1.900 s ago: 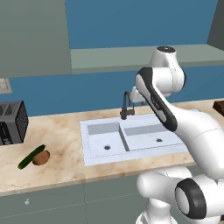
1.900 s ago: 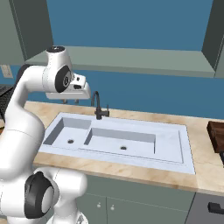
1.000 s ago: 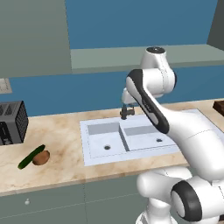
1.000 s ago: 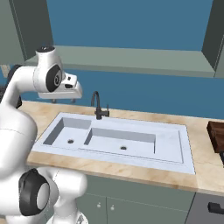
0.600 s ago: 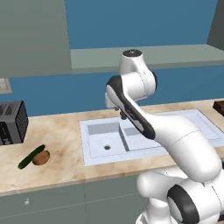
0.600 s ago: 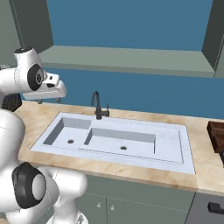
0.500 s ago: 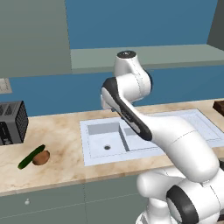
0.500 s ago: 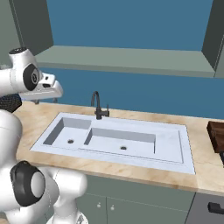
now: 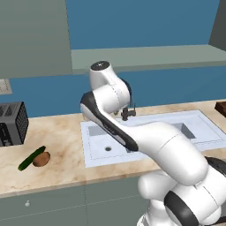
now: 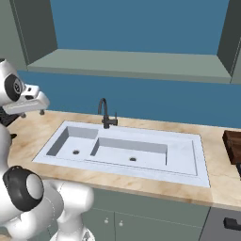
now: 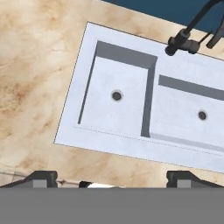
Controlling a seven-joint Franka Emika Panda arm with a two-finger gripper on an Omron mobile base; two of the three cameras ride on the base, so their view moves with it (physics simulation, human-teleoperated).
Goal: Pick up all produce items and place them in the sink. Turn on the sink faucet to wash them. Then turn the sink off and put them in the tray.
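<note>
While jaws gape wide, empty, above sink [image 11: 131, 131] | cucumber [image 9: 31, 158] touching potato [image 9: 40, 159] on counter [image 9: 57, 145]

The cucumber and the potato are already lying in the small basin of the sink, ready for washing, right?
Not in the basin. The cucumber and potato lie on the counter left of the sink, near the toaster, as the left base view shows. Both basins hold nothing but their drains.

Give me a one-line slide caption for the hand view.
Open pincer high above the empty double-basin sink, black faucet behind it.
</note>
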